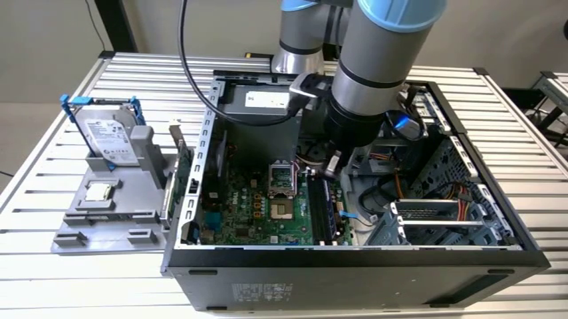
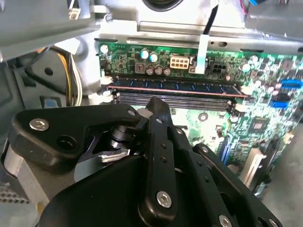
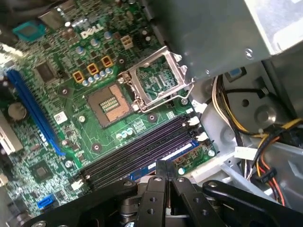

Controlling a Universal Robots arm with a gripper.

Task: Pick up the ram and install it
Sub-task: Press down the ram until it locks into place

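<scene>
Gripper (image 3: pixel 165 170), matte black metal, fingers pressed together, empty, above black slots (image 3: pixel 142 149). Ram (image 2: pixel 175 88), thin green stick, seated in glossy green motherboard (image 3: pixel 71 118).

In the exterior view the arm (image 1: pixel 373 73) hides the far part of the motherboard (image 1: pixel 257 206). In both wrist views the pincer (image 3: pixel 165 166) is cut off by the picture's edge.

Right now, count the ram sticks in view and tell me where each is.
1. The ram stands in a slot of the motherboard, just beyond the pincer tip. Others may be hidden behind the arm.
</scene>
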